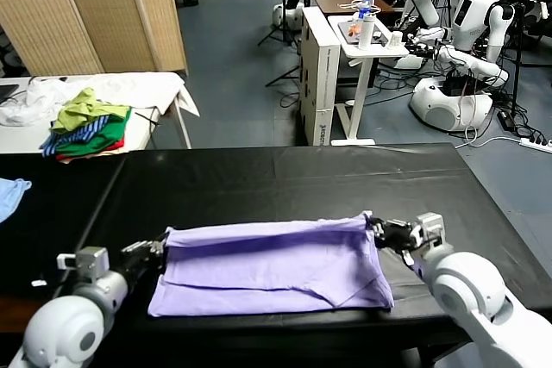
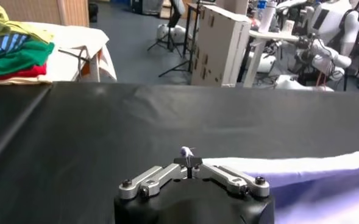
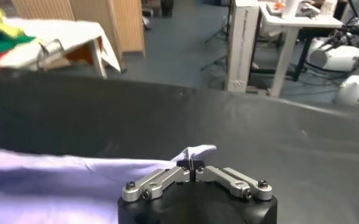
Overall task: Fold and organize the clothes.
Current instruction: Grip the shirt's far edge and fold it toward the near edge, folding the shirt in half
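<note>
Pinching the far corners of the lavender T-shirt, which lies mid-table toward six o'clock, the left gripper at nine and right gripper at three (both clamped on cloth) seem mid-fold; next, matched travel keeping the hem taut.

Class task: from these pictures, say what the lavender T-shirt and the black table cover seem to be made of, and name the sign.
T-shirt: likely thin woven or knit cloth, matte; it folds flat with soft creases.
Table cover: probably plastic or coated sheet, slight sheen; shallow wrinkles catch light.
</note>
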Tool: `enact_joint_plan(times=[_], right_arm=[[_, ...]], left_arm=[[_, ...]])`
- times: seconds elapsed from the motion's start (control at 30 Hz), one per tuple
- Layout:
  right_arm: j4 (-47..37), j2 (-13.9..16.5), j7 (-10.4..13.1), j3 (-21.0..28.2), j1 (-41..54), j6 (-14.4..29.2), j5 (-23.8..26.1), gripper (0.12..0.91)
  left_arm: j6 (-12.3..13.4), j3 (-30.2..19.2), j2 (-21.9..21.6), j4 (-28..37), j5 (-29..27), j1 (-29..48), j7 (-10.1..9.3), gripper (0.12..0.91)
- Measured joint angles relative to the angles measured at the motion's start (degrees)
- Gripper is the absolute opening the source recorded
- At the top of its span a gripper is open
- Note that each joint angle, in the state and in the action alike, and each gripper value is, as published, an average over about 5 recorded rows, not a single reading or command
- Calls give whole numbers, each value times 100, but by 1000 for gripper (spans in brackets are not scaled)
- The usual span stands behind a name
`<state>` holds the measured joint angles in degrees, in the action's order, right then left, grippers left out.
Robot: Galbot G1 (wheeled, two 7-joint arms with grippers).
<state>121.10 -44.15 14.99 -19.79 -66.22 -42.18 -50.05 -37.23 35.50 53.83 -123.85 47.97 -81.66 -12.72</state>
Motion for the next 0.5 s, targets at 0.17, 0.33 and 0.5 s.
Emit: enact_joint_plan(times=[0.17,0.33,0.5], right_arm=[[205,169,-43,-114,-342,-1,43,152],[346,311,-73,-159,-610,-1,62,152],[431,402,-102,-116,-862,-1,142,149]], left_arm=[[-54,218,113,-160,-207,-388,51,147],[-102,398,217,-233,-329,-719,116,147],[-142,456,300,-272,-452,-962,182,147]])
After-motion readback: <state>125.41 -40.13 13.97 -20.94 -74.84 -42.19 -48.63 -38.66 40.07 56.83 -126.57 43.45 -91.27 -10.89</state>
